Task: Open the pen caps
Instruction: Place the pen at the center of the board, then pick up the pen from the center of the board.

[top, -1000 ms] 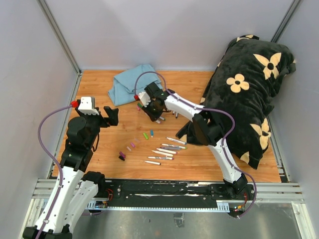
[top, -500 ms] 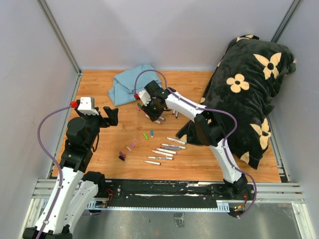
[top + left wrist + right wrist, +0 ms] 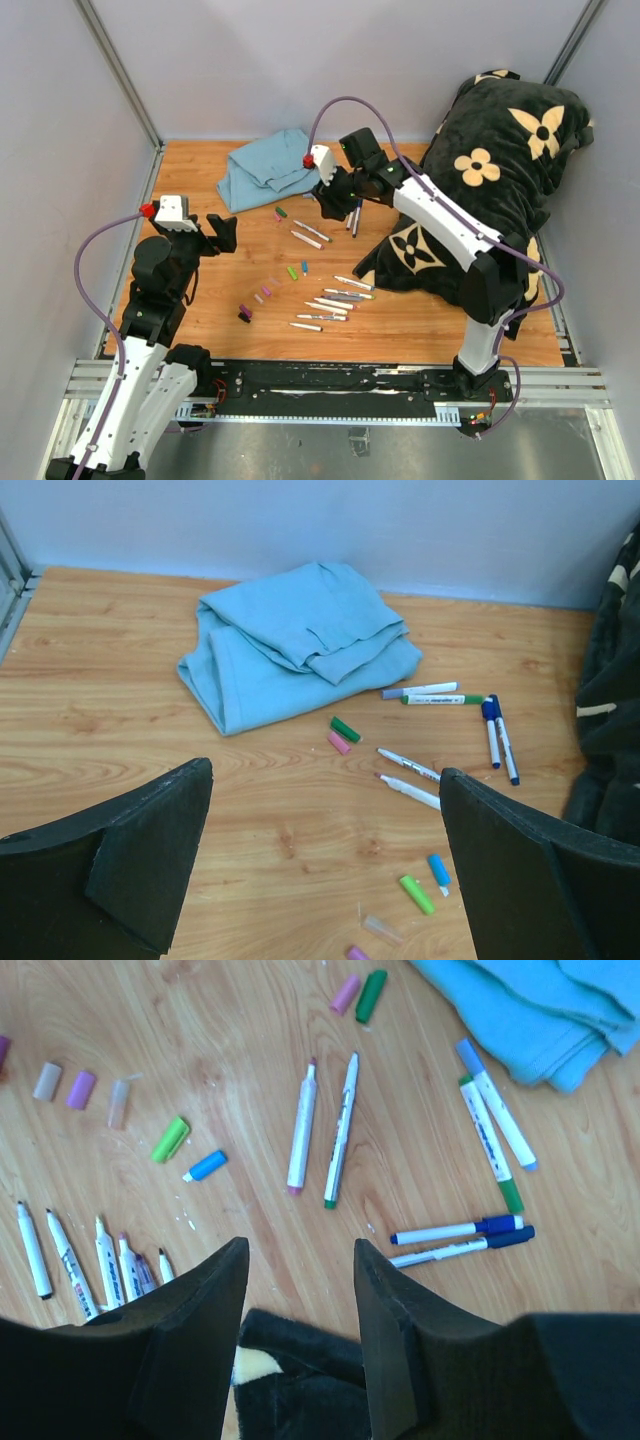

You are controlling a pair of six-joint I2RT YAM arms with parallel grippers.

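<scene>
Loose pen caps lie on the wood table: a pink cap [image 3: 346, 993] and a dark green cap [image 3: 371, 995] side by side, a light green cap [image 3: 171, 1138], a blue cap [image 3: 206, 1165] and a purple cap [image 3: 81, 1090]. Two uncapped markers [image 3: 301, 1130] lie below the pink and green caps. Two blue-capped markers [image 3: 460, 1230] and two more capped markers [image 3: 490, 1145] lie near the cloth. My right gripper [image 3: 300, 1250] is open and empty, raised above the capped markers [image 3: 352, 215]. My left gripper [image 3: 325, 775] is open and empty, raised at the left [image 3: 225, 233].
A folded blue cloth [image 3: 265, 175] lies at the back left. A black flowered pillow [image 3: 500, 170] fills the right side, its corner under my right gripper [image 3: 300, 1380]. Several uncapped markers [image 3: 335, 298] lie in a row near the front.
My right gripper has lifted and swung back to the right, away from the table middle. Two uncapped markers and the pink and green caps now show where it was. The left arm has not moved.
</scene>
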